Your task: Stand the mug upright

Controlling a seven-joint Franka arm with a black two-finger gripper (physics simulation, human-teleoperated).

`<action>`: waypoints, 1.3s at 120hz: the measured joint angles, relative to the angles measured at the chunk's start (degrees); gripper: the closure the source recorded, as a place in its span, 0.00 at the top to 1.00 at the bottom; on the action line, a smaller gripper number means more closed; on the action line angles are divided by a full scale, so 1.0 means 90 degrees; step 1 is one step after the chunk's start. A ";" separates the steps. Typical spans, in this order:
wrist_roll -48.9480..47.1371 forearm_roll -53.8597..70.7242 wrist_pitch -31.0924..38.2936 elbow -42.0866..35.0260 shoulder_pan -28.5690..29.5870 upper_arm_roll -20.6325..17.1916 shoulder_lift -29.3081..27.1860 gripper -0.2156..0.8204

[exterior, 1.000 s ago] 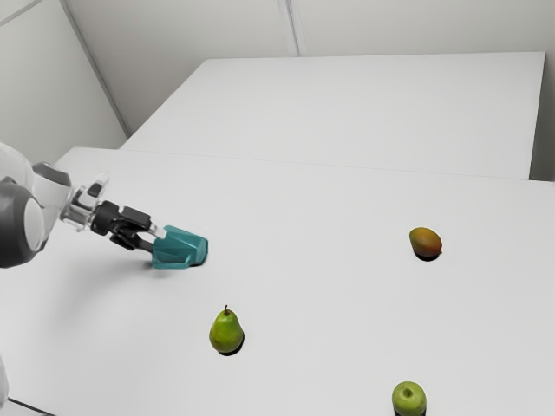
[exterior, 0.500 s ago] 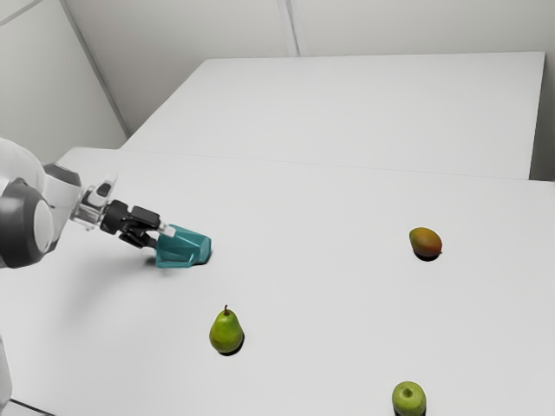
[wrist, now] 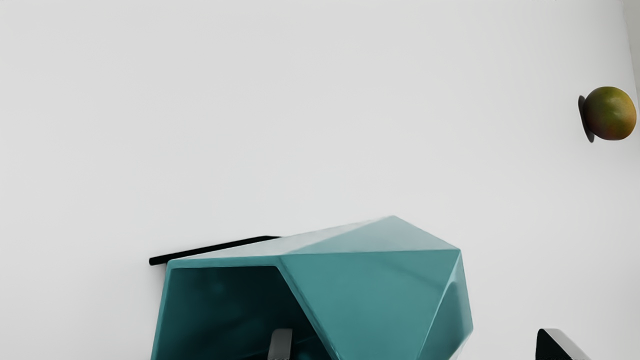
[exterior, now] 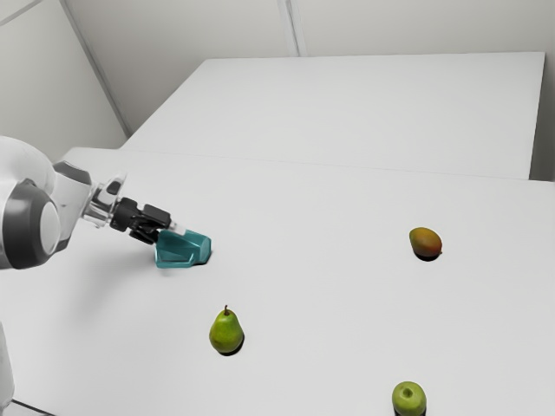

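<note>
Mug (exterior: 186, 250), teal and faceted, lies on its side on the white desk (exterior: 329, 295) at the black gripper (exterior: 166, 234), whose fingers stand wide apart, one at the dark mouth. A green pear (exterior: 226, 333) sits nearby.

Compared with the earliest view, the mug (exterior: 185, 251) lies slightly nearer the exterior view's right; the gripper (exterior: 169, 233) is displaced the same way, farther over it.
</note>
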 joint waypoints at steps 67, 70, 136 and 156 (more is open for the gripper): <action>0.0004 -0.0143 0.0067 -0.0064 -0.0025 -0.0003 0.0021 0.31; 0.0003 -0.0154 0.0071 -0.0065 -0.0025 -0.0003 0.0022 0.28; -0.0007 -0.0099 0.0250 0.0101 -0.0352 -0.0034 -0.0418 0.06; -0.0043 0.0167 0.0350 0.0410 -0.0645 -0.0058 -0.0668 0.05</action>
